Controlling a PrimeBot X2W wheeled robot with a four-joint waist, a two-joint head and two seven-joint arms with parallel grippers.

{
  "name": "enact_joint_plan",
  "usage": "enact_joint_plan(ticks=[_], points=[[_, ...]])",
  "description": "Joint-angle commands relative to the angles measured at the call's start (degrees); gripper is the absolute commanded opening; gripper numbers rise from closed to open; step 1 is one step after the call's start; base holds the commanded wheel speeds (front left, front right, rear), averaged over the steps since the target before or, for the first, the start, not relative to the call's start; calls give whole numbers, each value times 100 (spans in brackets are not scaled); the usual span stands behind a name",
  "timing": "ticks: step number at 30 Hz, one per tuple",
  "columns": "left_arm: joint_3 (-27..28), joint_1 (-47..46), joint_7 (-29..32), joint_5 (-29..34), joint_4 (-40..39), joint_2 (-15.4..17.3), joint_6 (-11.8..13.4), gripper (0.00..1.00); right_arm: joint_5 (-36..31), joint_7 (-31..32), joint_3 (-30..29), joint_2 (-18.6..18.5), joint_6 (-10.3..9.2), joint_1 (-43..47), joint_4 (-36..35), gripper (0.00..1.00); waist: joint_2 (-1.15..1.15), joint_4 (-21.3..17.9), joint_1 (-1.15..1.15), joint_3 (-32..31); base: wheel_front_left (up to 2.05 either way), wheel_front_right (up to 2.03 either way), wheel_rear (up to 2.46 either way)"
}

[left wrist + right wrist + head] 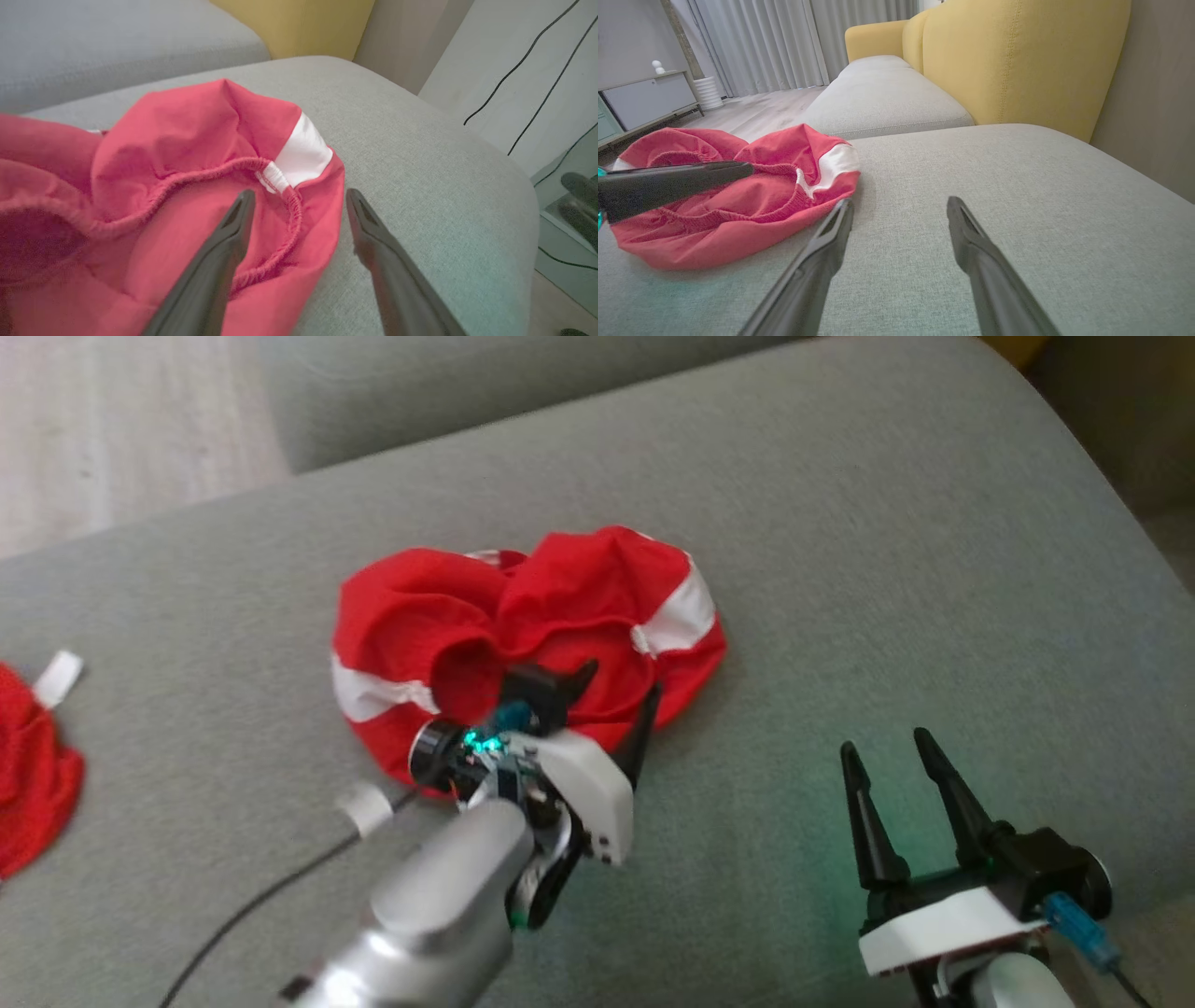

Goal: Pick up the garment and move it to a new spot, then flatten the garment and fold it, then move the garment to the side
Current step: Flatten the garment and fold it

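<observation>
1. The red shorts (white side stripes, elastic waistband) sit in a crumpled heap around the middle of the head view, on the grey sofa cushion. No part of them is lifted off the seat as far as I can see
2. The left gripper is at the lower right edge of that heap, jaws spread wide with nothing pinched between them. In the left wrist view the gripper has one finger over the fabric inside the waistband and the other over bare cushion just beside the hem, so the white-striped edge of the shorts falls in the gap. I can't tell whether the tips actually touch the cloth
3. The right gripper is at the lower right of the head view, also wide open and empty, over bare cushion and well apart from the shorts. In its own wrist view the gripper points at plain cushion, with the shorts off at the left of the frame
4. My read on progress is basically square one: the left arm looks lined up for the first grab, but nothing is held. The shorts are bunched, not flat and not folded, so picking up, moving, flattening, folding and setting aside all look left to do
5. There's another red cloth with a white tag at the left edge of the head view, and I can't tell what it is
</observation>
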Motion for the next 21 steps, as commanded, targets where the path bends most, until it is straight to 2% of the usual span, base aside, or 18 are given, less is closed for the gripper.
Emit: enact_joint_plan(ticks=[1,10,18,19,20,21], points=[[92,-356,17,-196,-83,3,36,100,13,-22,177,-29,22,-208,-190,100,0,-201,-2,207,0,0,0],[-277,-1081,192,-1981,570,3,121,100,120,-22,259,-29,22,-396,-186,100,0,-515,-2,560,0,0,0],[-635,-1537,20,-2878,1105,3,47,100,161,-22,279,-29,22,-497,-176,100,0,-680,-2,718,0,0,0],[-695,-1586,-13,-2939,1154,3,42,96,164,-22,273,-29,22,-508,-178,100,0,-687,-2,733,0,0,0],[-759,-1632,-42,-2995,1199,3,31,36,167,-22,266,-29,22,-516,-180,100,0,-693,-2,749,0,0,0],[-828,-1673,-63,-3051,1233,3,-2,0,170,-22,261,-29,22,-524,-180,100,0,-695,-2,762,0,0,0]])
